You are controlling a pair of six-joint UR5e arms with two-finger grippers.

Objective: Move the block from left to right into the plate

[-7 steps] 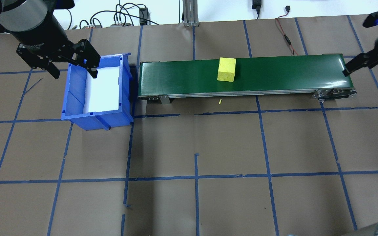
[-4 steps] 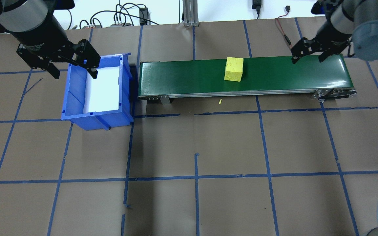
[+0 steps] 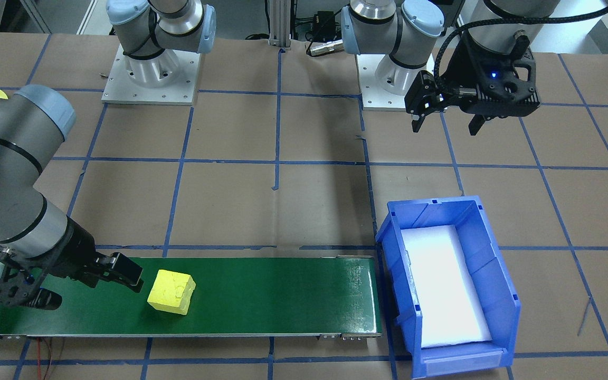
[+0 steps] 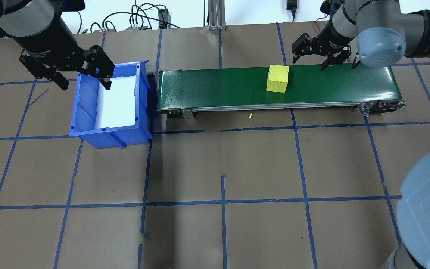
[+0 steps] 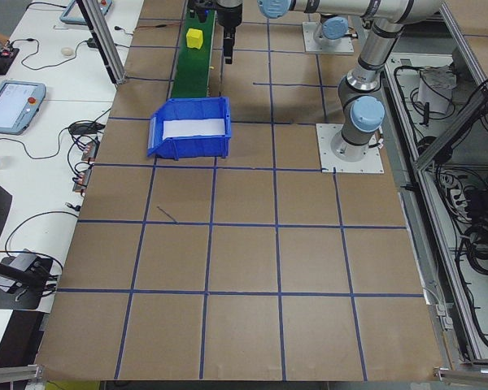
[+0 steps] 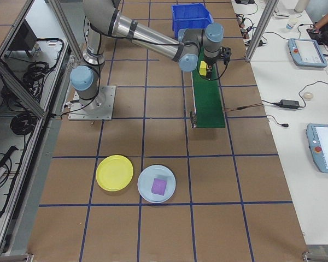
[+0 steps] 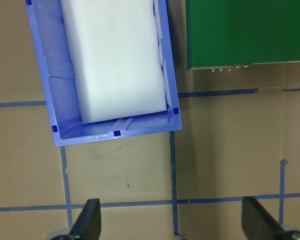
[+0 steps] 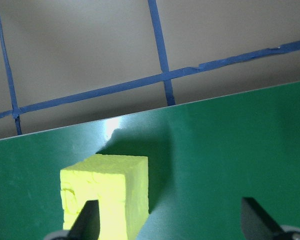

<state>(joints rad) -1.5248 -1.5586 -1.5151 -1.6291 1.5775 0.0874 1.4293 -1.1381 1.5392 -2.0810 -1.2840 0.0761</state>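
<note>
Now, right tool [image 4: 314, 52] spread, near block [image 4: 278, 78]

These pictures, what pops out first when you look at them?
The bright yellow block sits alone on the long green belt, with the right claw open close beside it. Off the belt's other end is a big blue bin with a white pad inside, and the left claw hangs open at its edge.

Silver-grey tubular arms, pale-blue joint caps, black claws; blue LED on left wrist housing [image 3: 492, 74].
</note>
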